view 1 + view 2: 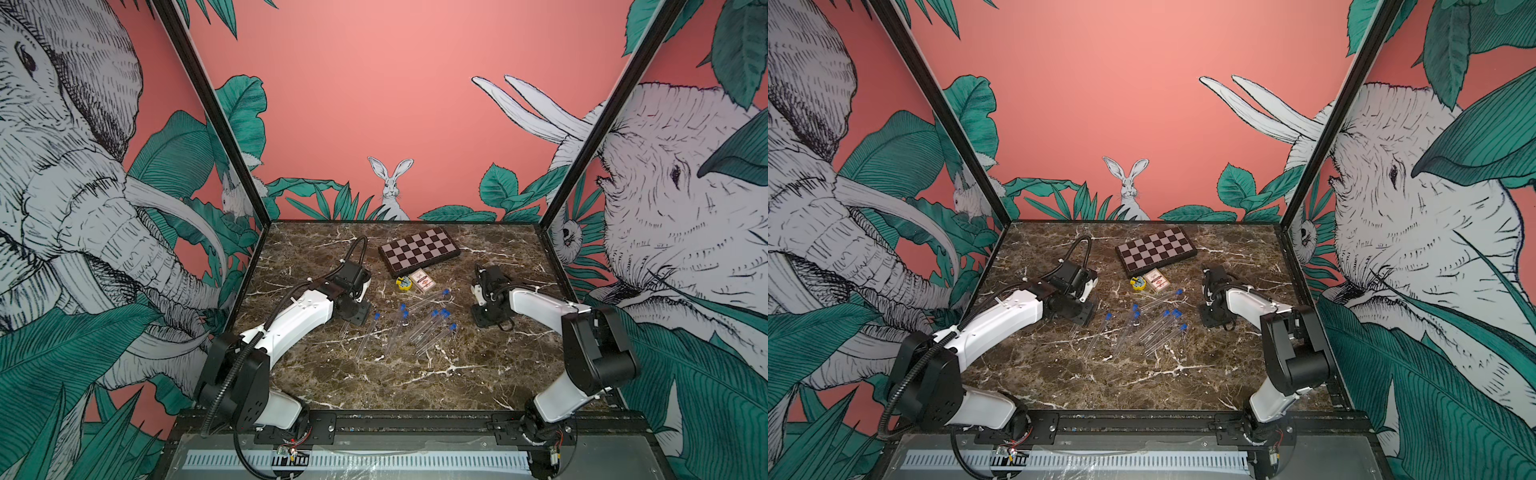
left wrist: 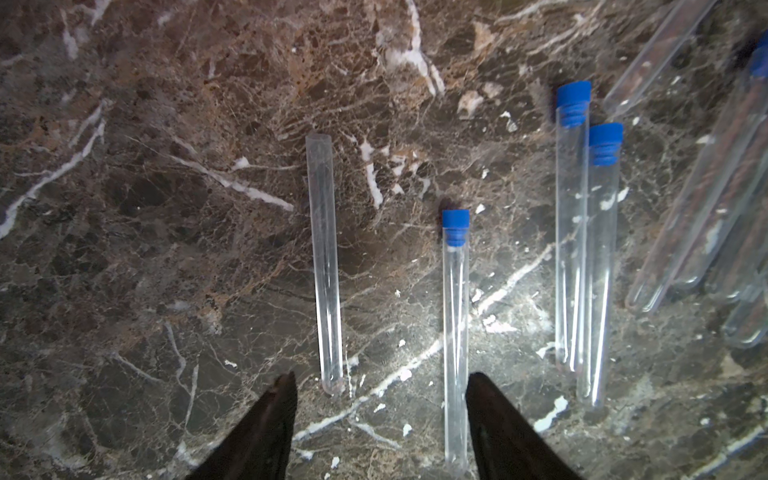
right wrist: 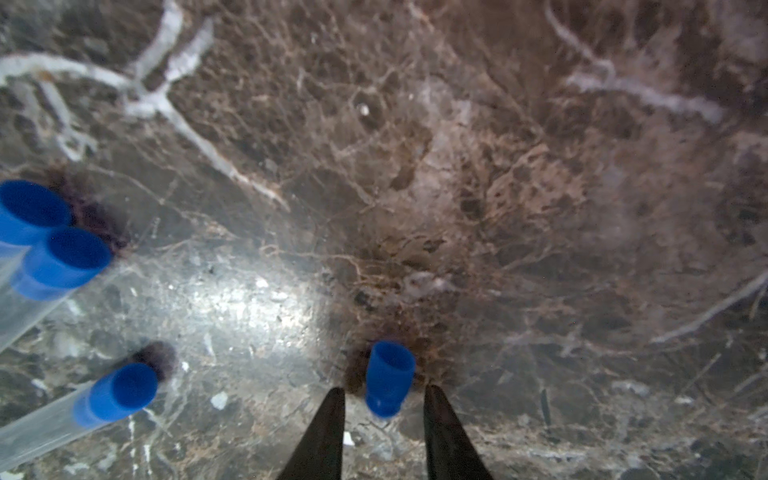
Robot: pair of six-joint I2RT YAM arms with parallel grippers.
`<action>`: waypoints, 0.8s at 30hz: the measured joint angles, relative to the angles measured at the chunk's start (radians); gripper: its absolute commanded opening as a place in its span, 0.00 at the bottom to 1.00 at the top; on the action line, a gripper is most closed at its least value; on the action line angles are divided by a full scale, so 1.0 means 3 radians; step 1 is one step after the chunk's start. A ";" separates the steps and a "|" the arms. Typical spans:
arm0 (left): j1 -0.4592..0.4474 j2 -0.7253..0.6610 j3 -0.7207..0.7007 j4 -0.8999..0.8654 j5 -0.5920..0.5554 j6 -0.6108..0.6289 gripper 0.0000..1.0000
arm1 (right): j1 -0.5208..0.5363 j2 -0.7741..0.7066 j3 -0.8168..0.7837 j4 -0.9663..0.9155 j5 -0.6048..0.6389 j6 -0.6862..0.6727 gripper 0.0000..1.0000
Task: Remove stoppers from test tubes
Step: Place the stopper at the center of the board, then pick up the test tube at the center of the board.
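In the left wrist view my left gripper (image 2: 382,380) is open just above the marble. A bare test tube (image 2: 326,266) lies beyond one fingertip. A tube with a blue stopper (image 2: 456,226) runs in between the fingers, close to one and not gripped. Two more stoppered tubes (image 2: 569,232) lie side by side beyond it. My right gripper (image 3: 384,392) is open; a loose blue stopper (image 3: 390,376) sits between its fingertips with a gap on each side. In both top views several stoppered tubes (image 1: 415,328) lie between the left gripper (image 1: 353,320) and the right gripper (image 1: 484,322).
A folded chessboard (image 1: 417,249) lies at the back of the marble table (image 1: 374,386). In front of it are a round yellow object (image 1: 403,284) and a small card box (image 1: 422,282). Patterned walls enclose the table on three sides.
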State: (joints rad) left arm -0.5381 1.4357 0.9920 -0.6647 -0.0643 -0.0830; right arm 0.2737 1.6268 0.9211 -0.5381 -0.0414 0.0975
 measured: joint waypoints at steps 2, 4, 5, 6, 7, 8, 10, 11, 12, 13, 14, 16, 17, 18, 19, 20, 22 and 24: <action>-0.0009 0.0014 0.0000 0.0000 0.0000 -0.0001 0.66 | 0.0000 0.0000 0.0000 -0.0001 -0.0001 0.0003 0.38; -0.0019 0.0013 0.0000 -0.0001 -0.0001 -0.0004 0.65 | 0.0000 0.0000 0.0000 -0.0003 -0.0005 0.0011 0.41; -0.0027 0.0014 0.0000 -0.0003 -0.0001 -0.0008 0.64 | 0.0000 -0.0014 0.0000 -0.0006 -0.0004 0.0010 0.43; -0.0034 0.0014 0.0000 -0.0006 -0.0008 -0.0011 0.63 | 0.0000 -0.0043 0.0000 -0.0018 0.0009 0.0010 0.45; -0.0038 0.0015 0.0000 -0.0013 -0.0011 -0.0014 0.63 | 0.0001 -0.0079 0.0001 -0.0032 0.0023 0.0013 0.47; -0.0038 0.0022 0.0000 -0.0022 -0.0017 -0.0019 0.63 | 0.0001 -0.0136 0.0001 -0.0053 0.0028 0.0009 0.48; -0.0052 0.0062 0.0000 -0.0037 -0.0023 -0.0032 0.62 | 0.0005 -0.0282 0.0001 -0.0083 0.0025 0.0018 0.52; -0.0058 0.0095 0.0000 -0.0041 -0.0028 -0.0039 0.62 | 0.0009 -0.0374 0.0000 -0.0084 0.0017 0.0023 0.54; -0.0071 0.0132 0.0000 -0.0042 -0.0031 -0.0048 0.62 | 0.0017 -0.0472 -0.0001 -0.0084 0.0004 0.0042 0.55; -0.0088 0.0163 0.0000 -0.0043 -0.0033 -0.0053 0.62 | 0.0025 -0.0551 -0.0005 -0.0078 -0.0008 0.0060 0.56; -0.0111 0.0193 0.0000 -0.0045 -0.0036 -0.0062 0.61 | 0.0037 -0.0647 -0.0024 -0.0060 -0.0033 0.0088 0.58; -0.0153 0.0245 0.0000 -0.0045 -0.0037 -0.0078 0.59 | 0.0090 -0.0814 -0.0099 -0.0005 -0.0104 0.0142 0.61; -0.0169 0.0273 0.0000 -0.0045 -0.0037 -0.0084 0.58 | 0.0139 -0.0884 -0.0156 0.0029 -0.0156 0.0187 0.63; -0.0178 0.0300 0.0000 -0.0043 -0.0038 -0.0088 0.56 | 0.0197 -0.0933 -0.0212 0.0061 -0.0203 0.0235 0.64; -0.0188 0.0332 0.0000 -0.0041 -0.0037 -0.0090 0.56 | 0.0254 -0.0959 -0.0257 0.0089 -0.0243 0.0272 0.66; -0.0193 0.0367 0.0000 -0.0036 -0.0036 -0.0095 0.54 | 0.0332 -0.0971 -0.0310 0.0139 -0.0275 0.0320 0.68; -0.0203 0.0453 0.0000 -0.0022 -0.0034 -0.0099 0.52 | 0.0474 -0.0969 -0.0411 0.0249 -0.0348 0.0399 0.71; -0.0220 0.0530 0.0000 -0.0008 -0.0034 -0.0100 0.50 | 0.0593 -0.0942 -0.0501 0.0376 -0.0451 0.0483 0.73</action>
State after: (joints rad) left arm -0.6041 1.5948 0.9920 -0.6670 -0.0746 -0.1131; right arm 0.4515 1.3441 0.7708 -0.4252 -0.1768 0.2424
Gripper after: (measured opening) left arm 0.517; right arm 0.714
